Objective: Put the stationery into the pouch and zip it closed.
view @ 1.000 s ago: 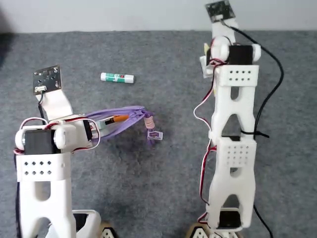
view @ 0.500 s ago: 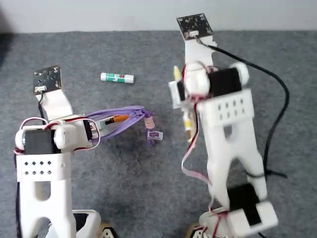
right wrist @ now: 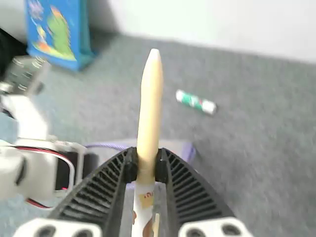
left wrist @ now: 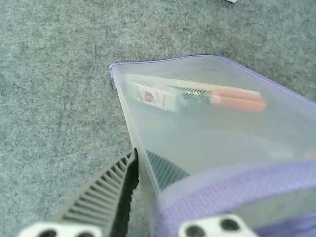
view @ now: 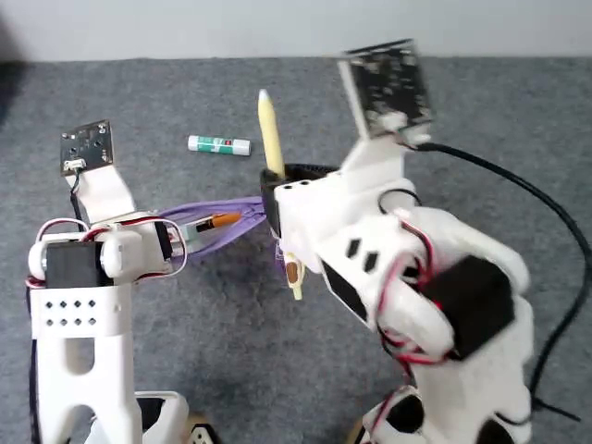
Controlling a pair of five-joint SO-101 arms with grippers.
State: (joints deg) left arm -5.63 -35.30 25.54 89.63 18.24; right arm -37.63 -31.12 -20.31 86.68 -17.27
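- Leans in over the middle of the grey mat (view: 139, 92) with the right arm, folded high and bulky, wrist board tipped up toward the far wall.
- Clamps a cream pen (right wrist: 149, 108) mid-barrel in the right gripper (right wrist: 146, 158), with the fingers narrowed against both sides of the barrel.
- Carries the cream pen tilted, pointed tip aimed at the far edge of the mat, printed lower end hanging just beside the open end of the pouch (view: 231, 217).
- Sits low at the near left of the mat with the left arm, elbow bent, forearm turned toward the centre.
- Pinches one edge of the clear, purple-trimmed pouch in the left gripper (left wrist: 140, 163), fingers almost together with only the thin plastic between them.
- Presents the pouch nearly edge-on from above, purple rim stretched from the left gripper toward the right gripper.
- Shows, through the clear wall of the pouch, an orange pen (left wrist: 237, 101) and a small white-and-green item (left wrist: 155, 96), both inside and lying side by side.
- Leaves a white-and-green glue stick (view: 219, 144) flat on the mat beyond the pouch, well apart from both grippers.
- Takes in, past the cream pen's tip, a blue picture box (right wrist: 54, 29) standing against the pale wall.
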